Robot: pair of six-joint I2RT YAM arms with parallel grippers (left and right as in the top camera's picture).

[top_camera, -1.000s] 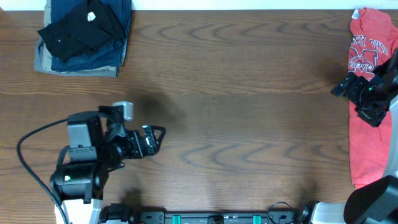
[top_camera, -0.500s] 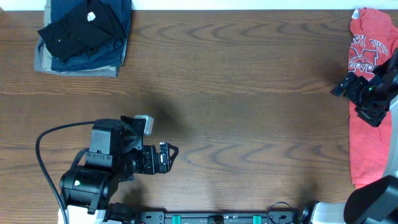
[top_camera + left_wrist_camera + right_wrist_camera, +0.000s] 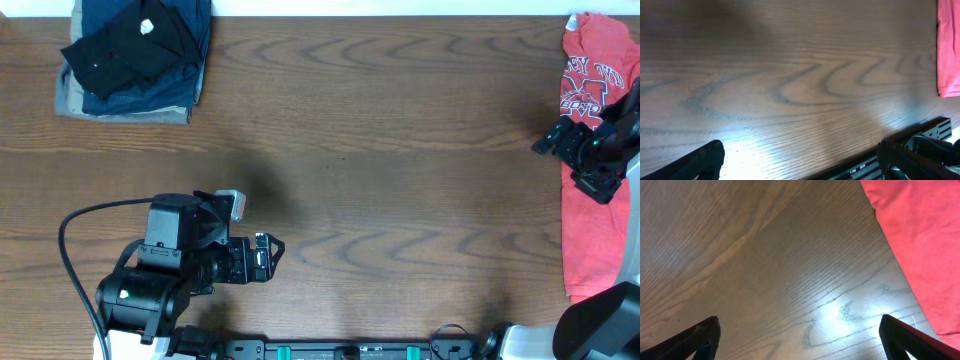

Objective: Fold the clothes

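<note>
**Both grippers wide and empty; black shirt on the stack at the far left corner**

Near edge, left side: the left gripper [image 3: 266,254] hangs over bare wood close to the bench's [image 3: 400,150] near edge, pointing toward the right side. In its wrist view the two fingers [image 3: 702,161] sit at the lower corners of the picture with wood grain and part of a black metal rail between them. The jaws stand wide and nothing is held. A black cable [image 3: 64,240] loops from the arm's base toward the left edge.

Right edge, mid-depth: the right gripper [image 3: 548,141] points toward the bench's middle, just beside the left border of the red T-shirt [image 3: 588,215]. That garment lies flat along the right edge, from the far right corner toward the near edge, printed side up. The wrist view shows both fingers [image 3: 700,339] far apart over bare wood, with red cloth in the upper right corner. These jaws are wide and empty as well.

Far left corner: the black shirt [image 3: 125,50] lies crumpled on top of a blue denim and tan stack [image 3: 150,100], a small white mark [image 3: 147,27] facing up. It is well apart from both grippers and neither touches it.
</note>
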